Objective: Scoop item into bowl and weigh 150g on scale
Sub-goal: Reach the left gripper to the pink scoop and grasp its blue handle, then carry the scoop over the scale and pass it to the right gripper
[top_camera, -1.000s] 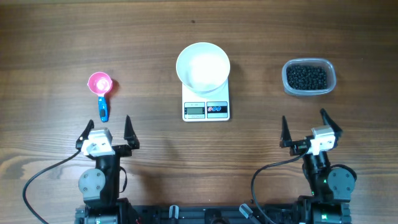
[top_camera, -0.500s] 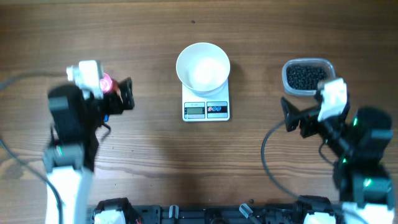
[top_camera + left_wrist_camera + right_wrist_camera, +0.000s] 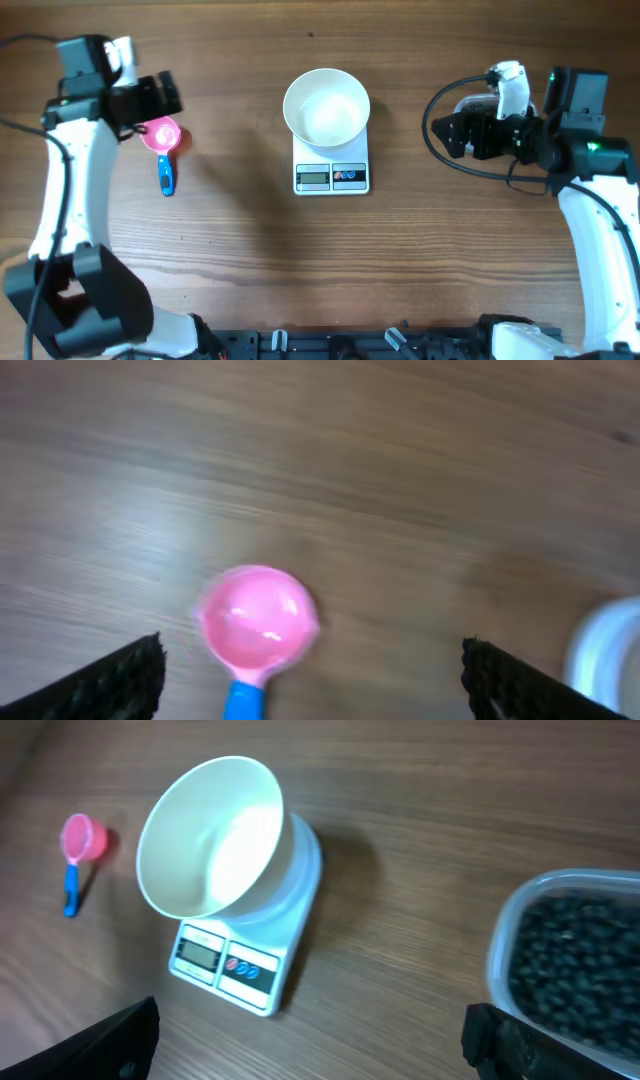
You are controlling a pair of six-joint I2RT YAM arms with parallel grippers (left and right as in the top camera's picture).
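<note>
The white bowl point(image 3: 326, 108) stands empty on the white scale point(image 3: 331, 176) at the table's middle. The item, a heap of black beads point(image 3: 580, 970), fills a clear tub point(image 3: 500, 955) at the right; in the overhead view my right arm covers most of it. My right gripper point(image 3: 470, 135) hangs open above the tub's left side, nothing between its fingers. A pink scoop with a blue handle point(image 3: 160, 135) lies at the left. My left gripper point(image 3: 147, 100) hovers open just beyond it, and the scoop point(image 3: 258, 615) shows between its fingertips.
Bare wooden table surrounds the scale point(image 3: 225, 965) and bowl point(image 3: 200, 840). The bowl's rim point(image 3: 610, 660) shows at the right edge of the left wrist view. Cables trail from both arms.
Both arms have reached forward from their rest near the front edge. The left now hangs over the scoop, the right over the tub. Both stayed open.
</note>
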